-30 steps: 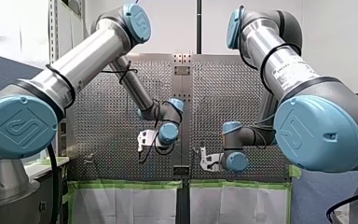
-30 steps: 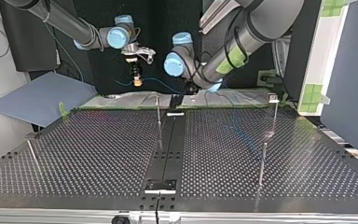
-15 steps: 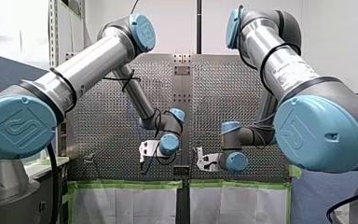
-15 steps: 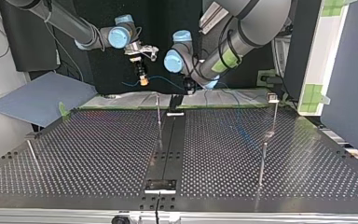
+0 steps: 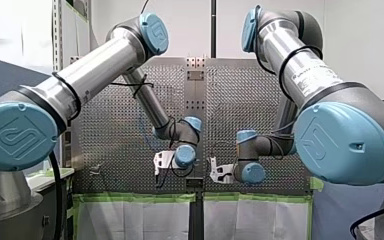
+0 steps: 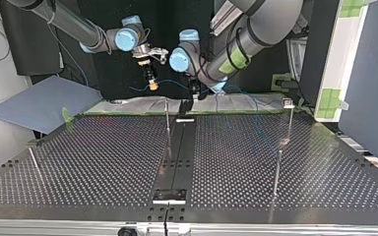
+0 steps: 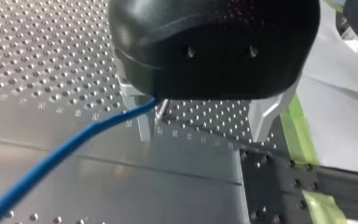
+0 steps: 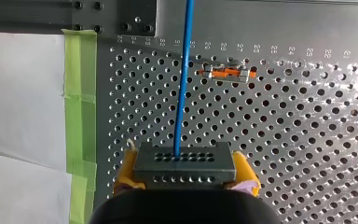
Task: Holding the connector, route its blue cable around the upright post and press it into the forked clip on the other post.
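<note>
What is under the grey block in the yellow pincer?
The metal table full of holes, and a small orange clip ahead. The patch straight below the block and my right pincer is covered.

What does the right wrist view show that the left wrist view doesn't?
Only the right wrist view: the connector clamped between my right tool's yellow pads, and an orange-and-metal piece lying on the table ahead. Only the left wrist view: my left tool, its metal fingers apart, the blue cable passing beside one. Both: that cable, the perforated table and green tape.
</note>
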